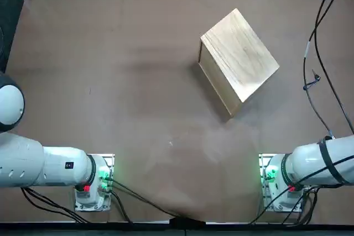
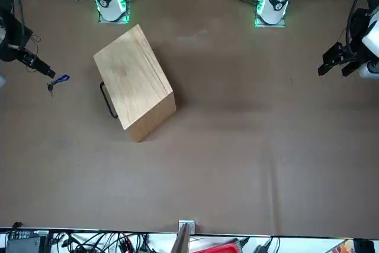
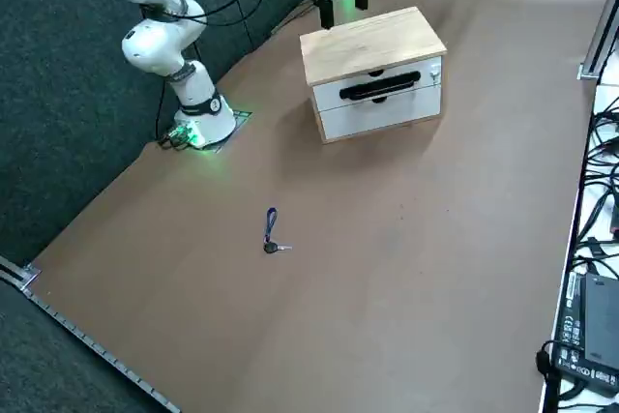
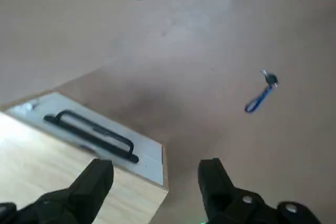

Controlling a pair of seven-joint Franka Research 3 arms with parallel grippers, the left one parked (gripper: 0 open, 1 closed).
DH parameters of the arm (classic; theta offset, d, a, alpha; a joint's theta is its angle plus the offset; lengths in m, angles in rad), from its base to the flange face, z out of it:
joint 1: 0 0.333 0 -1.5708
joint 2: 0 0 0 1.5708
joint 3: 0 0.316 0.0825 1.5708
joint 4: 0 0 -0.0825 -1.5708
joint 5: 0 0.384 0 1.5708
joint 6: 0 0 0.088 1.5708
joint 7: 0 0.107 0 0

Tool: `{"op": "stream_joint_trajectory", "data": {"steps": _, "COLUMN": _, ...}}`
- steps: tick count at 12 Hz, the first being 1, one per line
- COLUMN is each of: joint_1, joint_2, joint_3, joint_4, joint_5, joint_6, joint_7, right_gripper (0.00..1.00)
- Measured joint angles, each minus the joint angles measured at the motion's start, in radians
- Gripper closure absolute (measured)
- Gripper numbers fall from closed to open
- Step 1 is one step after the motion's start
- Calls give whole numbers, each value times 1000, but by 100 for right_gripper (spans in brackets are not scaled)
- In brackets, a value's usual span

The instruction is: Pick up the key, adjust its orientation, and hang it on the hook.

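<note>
Right wrist view: the black two-finger right hand (image 4: 157, 165) is wide and empty, the pale wooden box (image 4: 31, 169) just beside it. The small dark key with a blue loop (image 4: 270, 80) lies on the tabletop (image 4: 220, 129), well apart from the hand. Best clear the box, align over the key's head, then descend and pinch gently.

Wooden box (image 3: 369, 43) with white drawers (image 3: 379, 112)

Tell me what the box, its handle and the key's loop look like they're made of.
The box looks like pale, unvarnished wood: grain shows on its top. Its handle is black and smooth, perhaps plastic or painted metal. The loop on the key seems to be blue cord or strap, since it bends softly.
</note>
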Motion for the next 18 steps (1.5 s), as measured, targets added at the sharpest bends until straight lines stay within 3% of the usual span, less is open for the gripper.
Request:
{"op": "stream_joint_trajectory", "data": {"steps": 9, "joint_1": -166, "joint_2": -1, "joint_3": -8, "joint_4": -57, "joint_5": -13, "joint_6": 6, "joint_7": 505, "right_gripper": 0}}
{"op": "stream_joint_trajectory", "data": {"steps": 11, "joint_1": -206, "joint_2": -7, "joint_3": -8, "joint_4": -82, "joint_5": -14, "joint_6": 24, "joint_7": 552, "right_gripper": 0}}
{"op": "stream_joint_trajectory", "data": {"steps": 18, "joint_1": -321, "joint_2": -154, "joint_3": -9, "joint_4": -365, "joint_5": -14, "joint_6": 220, "joint_7": 619, "right_gripper": 0}}
